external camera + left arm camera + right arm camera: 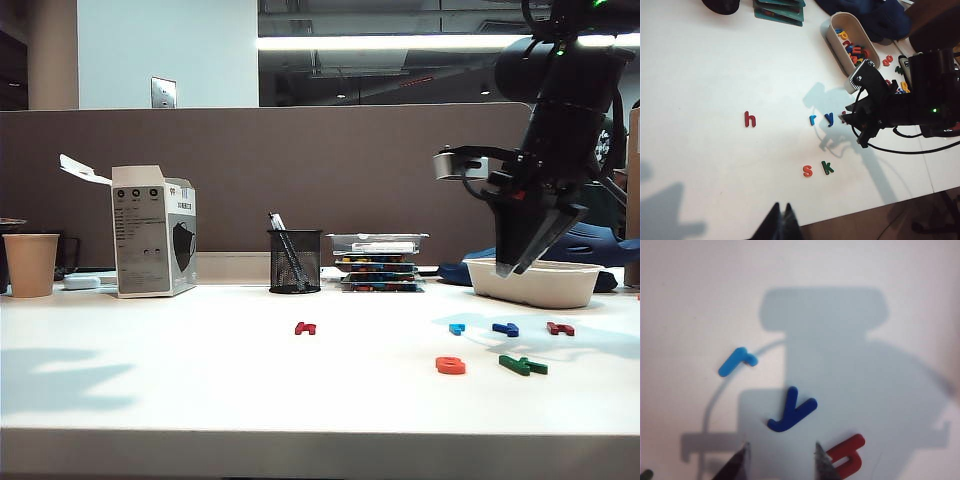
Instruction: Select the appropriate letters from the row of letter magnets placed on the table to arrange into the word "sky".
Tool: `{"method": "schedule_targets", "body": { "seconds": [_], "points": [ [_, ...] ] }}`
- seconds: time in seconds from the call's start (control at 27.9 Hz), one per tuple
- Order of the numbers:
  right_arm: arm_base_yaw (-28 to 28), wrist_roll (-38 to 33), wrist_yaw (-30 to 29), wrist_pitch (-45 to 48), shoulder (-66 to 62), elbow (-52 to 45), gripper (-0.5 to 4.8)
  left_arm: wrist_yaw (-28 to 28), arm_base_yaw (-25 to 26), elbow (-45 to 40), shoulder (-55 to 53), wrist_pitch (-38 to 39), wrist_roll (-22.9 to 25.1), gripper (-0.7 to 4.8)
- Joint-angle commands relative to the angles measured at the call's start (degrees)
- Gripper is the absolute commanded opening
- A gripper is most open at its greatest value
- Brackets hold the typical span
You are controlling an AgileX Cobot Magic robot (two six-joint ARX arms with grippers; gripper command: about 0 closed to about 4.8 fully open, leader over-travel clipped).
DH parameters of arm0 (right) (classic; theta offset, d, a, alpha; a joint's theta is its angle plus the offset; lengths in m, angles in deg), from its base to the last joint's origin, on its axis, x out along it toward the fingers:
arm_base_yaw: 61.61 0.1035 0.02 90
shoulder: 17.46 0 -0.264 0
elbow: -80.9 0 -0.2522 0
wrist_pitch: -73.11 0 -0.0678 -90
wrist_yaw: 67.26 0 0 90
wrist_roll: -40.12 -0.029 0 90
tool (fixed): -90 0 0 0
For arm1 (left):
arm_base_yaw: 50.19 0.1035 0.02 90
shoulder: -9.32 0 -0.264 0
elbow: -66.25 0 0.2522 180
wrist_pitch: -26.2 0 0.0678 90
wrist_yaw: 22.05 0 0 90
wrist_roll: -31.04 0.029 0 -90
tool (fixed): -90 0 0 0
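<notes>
On the white table, an orange-red s and a green k lie side by side near the front. Behind them is a row of magnets: dark red h, light blue r, dark blue y and a red letter. My right gripper hangs open and empty above the y. In the right wrist view the y lies just ahead of the gripper, between the r and the red letter. My left gripper is shut over the table's front edge, well short of the s and k.
Along the back stand a paper cup, an open grey box, a mesh pen holder, a stack of trays and a white tub with several spare letters. More letters lie loose beside the tub.
</notes>
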State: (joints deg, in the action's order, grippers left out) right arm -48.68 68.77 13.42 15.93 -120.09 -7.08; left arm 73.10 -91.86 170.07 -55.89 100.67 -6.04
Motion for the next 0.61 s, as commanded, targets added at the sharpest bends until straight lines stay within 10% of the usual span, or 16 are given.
{"method": "schedule_targets", "body": {
  "seconds": [0.04, 0.61],
  "points": [
    [-0.11, 5.40, -1.38, 0.70, -0.44, 0.22, 1.57, 0.15, 0.00, 0.15, 0.17, -0.35, 0.24, -0.05],
    [-0.07, 6.21, -3.02, 3.41, -6.40, 0.96, 1.46, 0.13, 0.00, 0.15, 0.17, -0.35, 0.24, -0.05]
  ]
}}
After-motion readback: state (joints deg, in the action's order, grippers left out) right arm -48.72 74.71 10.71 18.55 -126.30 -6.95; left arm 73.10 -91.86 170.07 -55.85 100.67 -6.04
